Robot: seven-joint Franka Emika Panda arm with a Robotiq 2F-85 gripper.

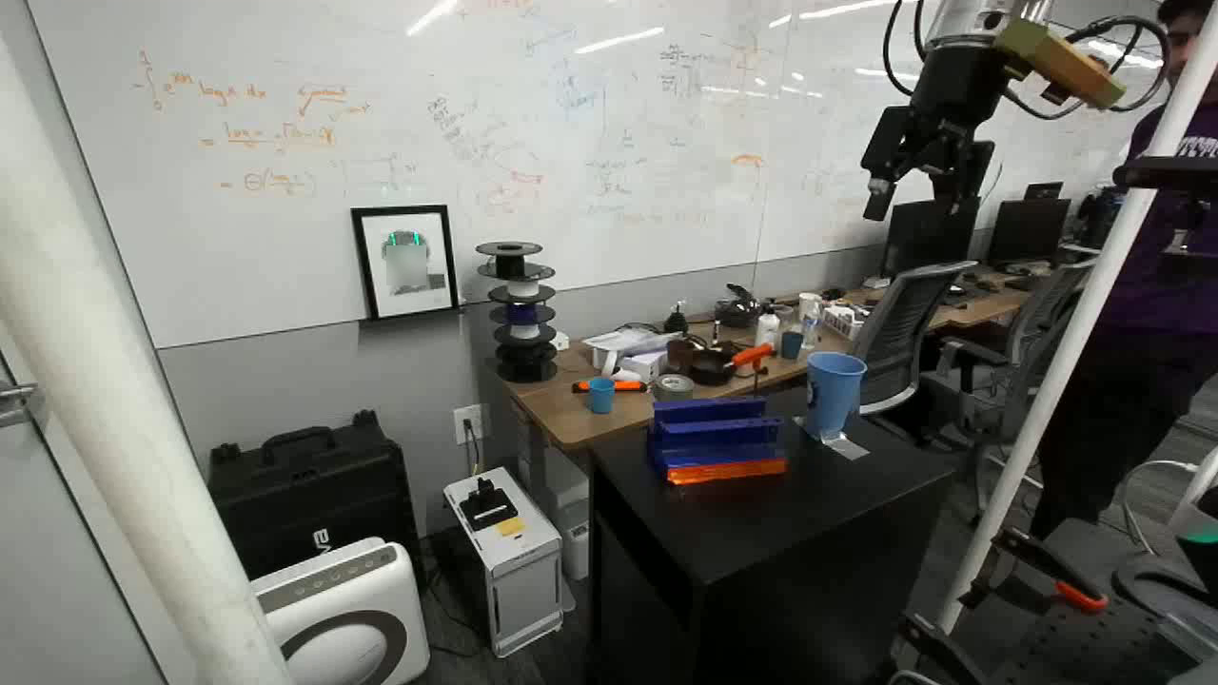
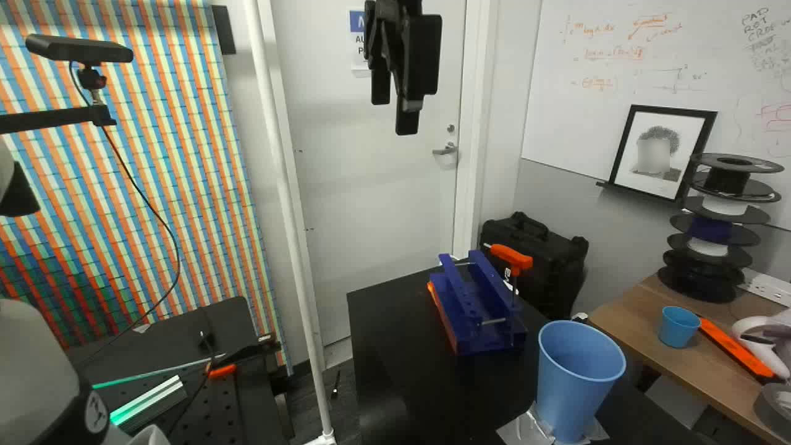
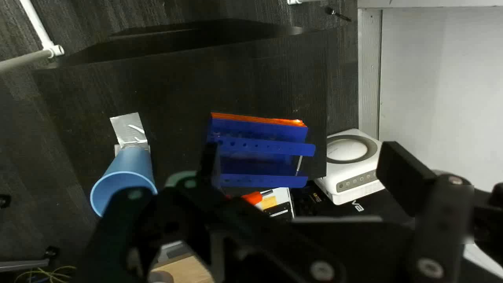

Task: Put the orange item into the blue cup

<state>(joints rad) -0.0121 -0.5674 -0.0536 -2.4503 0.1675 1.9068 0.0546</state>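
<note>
Black cabinet top (image 2: 398,334): tape (image 3: 127,127) anchors blue cup (image 2: 575,386), likely anti-tip; rack (image 3: 263,147) props orange T-handle (image 2: 513,258) upright, presumably for grasping. Gripper (image 1: 919,197) hangs empty, spread wide.

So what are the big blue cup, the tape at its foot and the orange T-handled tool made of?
Cup: probably plastic, judging by its smooth, satin-looking wall.
Tape: silvery and creased; perhaps cloth duct tape, possibly foil.
Tool: handle likely moulded plastic, even bright orange; the thin dark shaft looks like metal.
</note>
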